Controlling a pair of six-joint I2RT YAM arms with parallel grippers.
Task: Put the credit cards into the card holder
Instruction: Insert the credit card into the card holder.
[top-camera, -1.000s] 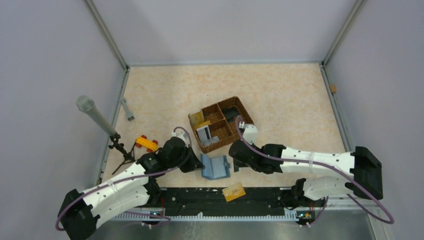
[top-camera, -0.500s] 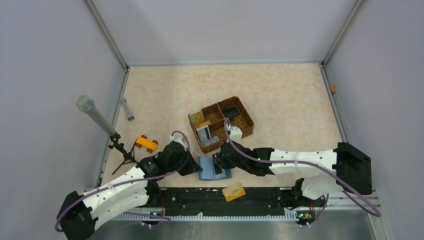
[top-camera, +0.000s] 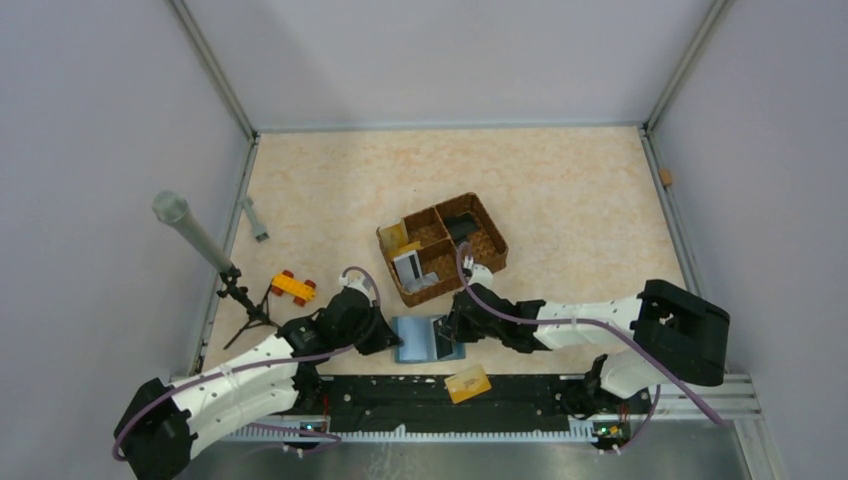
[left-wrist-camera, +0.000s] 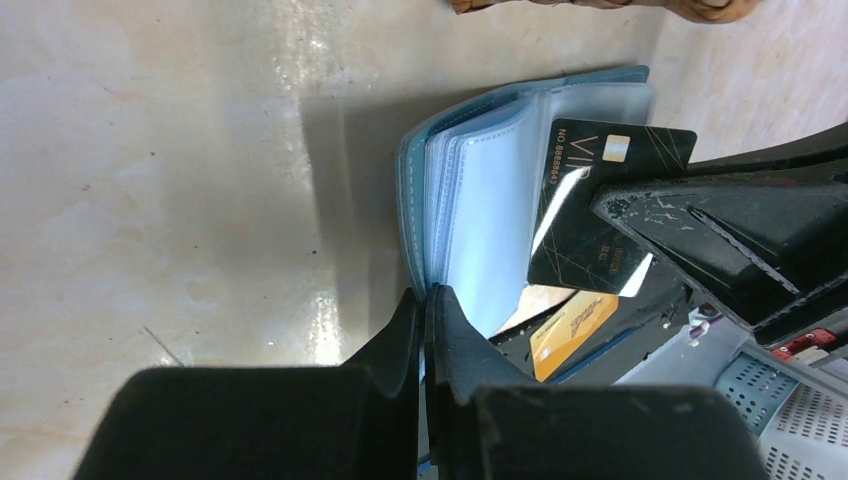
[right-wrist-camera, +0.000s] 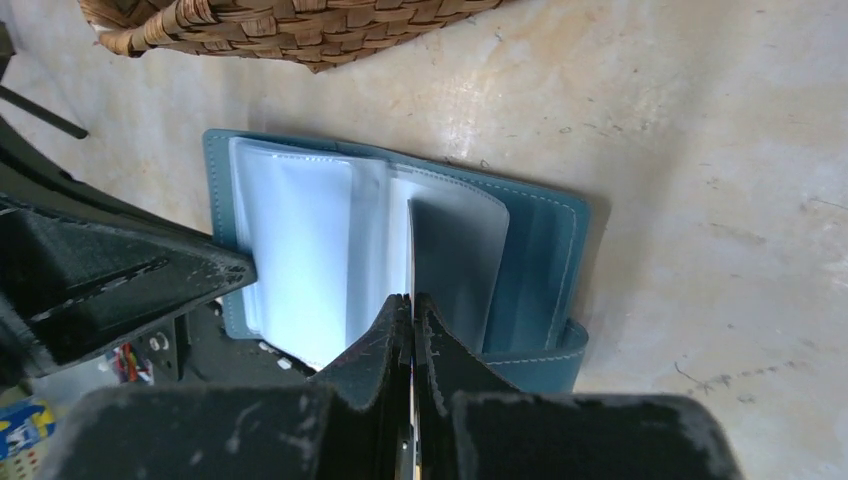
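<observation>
Gripping black card (left-wrist-camera: 575, 170): right tool (right-wrist-camera: 411, 298), over open card holder (right-wrist-camera: 545, 250) | left tool (left-wrist-camera: 424, 292) closed, touching its edge

Beige marbled desk (top-camera: 560, 180) w/ open teal card holder (top-camera: 412, 342), wicker basket (top-camera: 497, 243), toy block (top-camera: 292, 286), mic tripod (top-camera: 243, 305).

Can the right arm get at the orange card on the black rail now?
Probably not yet: the right gripper is shut on a black card at the open card holder. The orange card itself lies uncovered close by.
</observation>
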